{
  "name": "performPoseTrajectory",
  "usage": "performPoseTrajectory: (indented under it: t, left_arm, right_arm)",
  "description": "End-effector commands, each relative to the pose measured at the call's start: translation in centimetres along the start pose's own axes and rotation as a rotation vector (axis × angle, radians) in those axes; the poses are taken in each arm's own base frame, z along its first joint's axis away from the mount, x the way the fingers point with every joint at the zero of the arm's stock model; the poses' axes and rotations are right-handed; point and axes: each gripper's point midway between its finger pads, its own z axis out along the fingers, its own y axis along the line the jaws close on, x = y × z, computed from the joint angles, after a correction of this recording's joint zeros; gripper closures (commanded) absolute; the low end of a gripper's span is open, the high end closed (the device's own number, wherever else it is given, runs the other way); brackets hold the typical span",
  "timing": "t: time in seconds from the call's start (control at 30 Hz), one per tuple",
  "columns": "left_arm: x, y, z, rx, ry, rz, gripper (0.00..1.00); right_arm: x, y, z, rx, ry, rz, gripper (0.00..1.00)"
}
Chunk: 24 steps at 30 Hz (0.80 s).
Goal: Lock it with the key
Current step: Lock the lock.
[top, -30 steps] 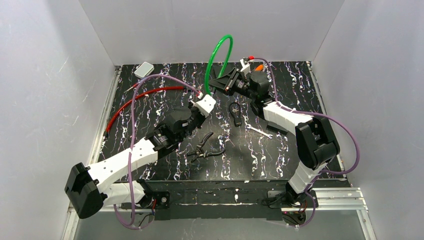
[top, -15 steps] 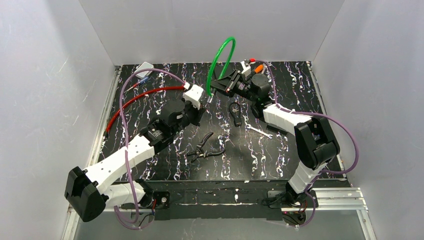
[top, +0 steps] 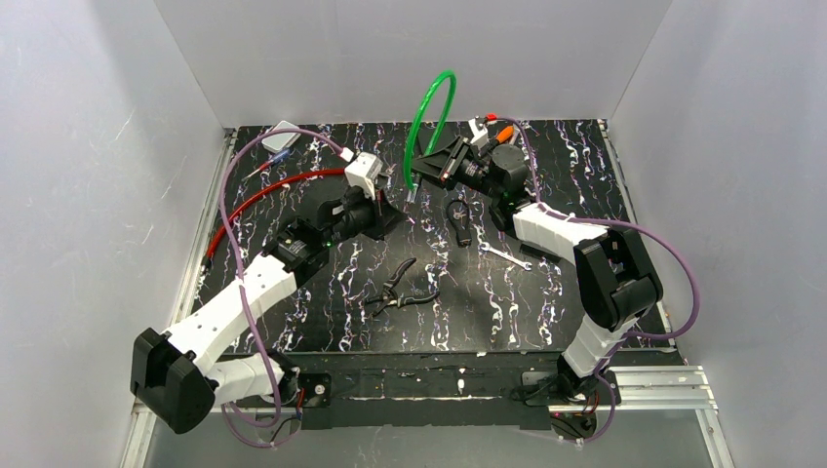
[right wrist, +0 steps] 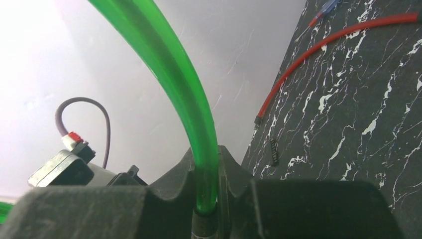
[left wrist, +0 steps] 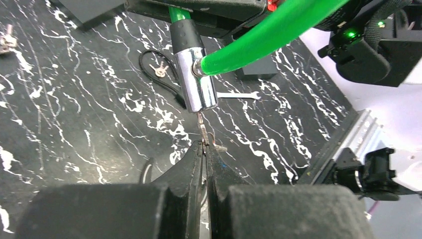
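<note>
Left gripper [left wrist: 204, 149]: I see its two fingers pinched tight on the key [left wrist: 202, 128].
Key: it points up from my left fingers into the bottom of the shiny barrel [left wrist: 197, 84]. A small ring [left wrist: 219, 147] sticks out beside it.
Right gripper [right wrist: 205, 167]: it is squeezed on the lock [top: 429, 107], with the green cord [right wrist: 174, 74] between its fingers, just above the cord's black end.
Lock: up in the air near the back middle of the table [top: 488, 312], between my two arms. The green cord bends up in a tall loop.
Spare keys [left wrist: 159, 69]: on a black loop, flat on the table to the right of the barrel.
Wrench [top: 505, 256]: flat on the table, near my right arm.
Pliers [top: 400, 288]: flat in the middle, apart from both grippers.
Red cord [top: 278, 187]: lies along the left side.
</note>
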Motion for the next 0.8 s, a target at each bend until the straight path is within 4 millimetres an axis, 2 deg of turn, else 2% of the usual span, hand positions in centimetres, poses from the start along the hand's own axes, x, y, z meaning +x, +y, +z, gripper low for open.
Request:
performPoseTrajectory:
  t: [0.0,0.13,0.23,0.33,0.37,0.5,0.77]
  left_arm:
    - [0.3,-1.2,-0.2,0.073,0.066,-0.170,1.00]
    - [1.1,-0.4,-0.1,0.071,0.103,-0.274,1.00]
    - [1.3,-0.7,-0.1,0.100,0.114,-0.304,1.00]
    - [0.7,-1.4,-0.3,0.138,0.092,-0.287,1.00]
    - [0.4,-1.5,-0.4,0.143,0.084,-0.274,0.97]
    - [-0.5,-1.5,-0.9,0.140,0.057,-0.232,0.69]
    - [-1.0,-1.5,-1.5,0.133,0.029,-0.195,0.51]
  right_arm:
    - [-1.0,4.6,-0.3,-0.147,-0.043,-0.076,0.99]
    - [-1.0,4.8,-0.5,-0.159,-0.048,-0.080,0.99]
    - [-1.0,4.9,-0.6,-0.162,-0.049,-0.083,0.99]
    - [-1.0,4.9,-0.6,-0.159,-0.049,-0.085,0.99]
    - [-0.9,4.8,-0.6,-0.155,-0.048,-0.086,0.99]
    - [-0.9,4.4,-0.5,-0.140,-0.044,-0.089,0.99]
    - [-0.8,3.8,-0.5,-0.117,-0.041,-0.091,0.99]
